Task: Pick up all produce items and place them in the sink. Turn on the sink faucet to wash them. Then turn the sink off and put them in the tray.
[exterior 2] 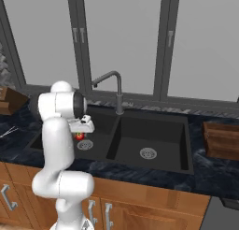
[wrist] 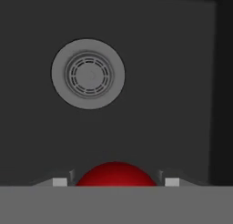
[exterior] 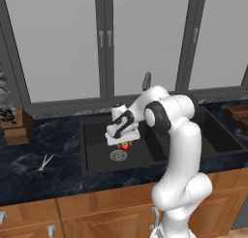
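Both base views flank the sink (exterior: 97, 159); hand view looks down close.

Flat, even rendered light surrounds me, soft and slightly blurry; the sink (exterior 2: 154, 131) basin reads dim beneath pale bright windows (exterior: 58, 43), shadows faint, no glare.

Small glossy red round fruit (wrist: 115, 174) cut off along the bottom of the hand view, so just the top dome visible; in the left base view mostly tucked under the white two-finger gripper (exterior: 124, 144). Fingertips buried behind the hand there, so can't really tell if touching the fruit. Tall dark grey metal faucet (exterior: 146, 81) mostly blocked by the arm. Dark reddish-brown wooden tray (exterior: 239, 113) clipped by the right edge.
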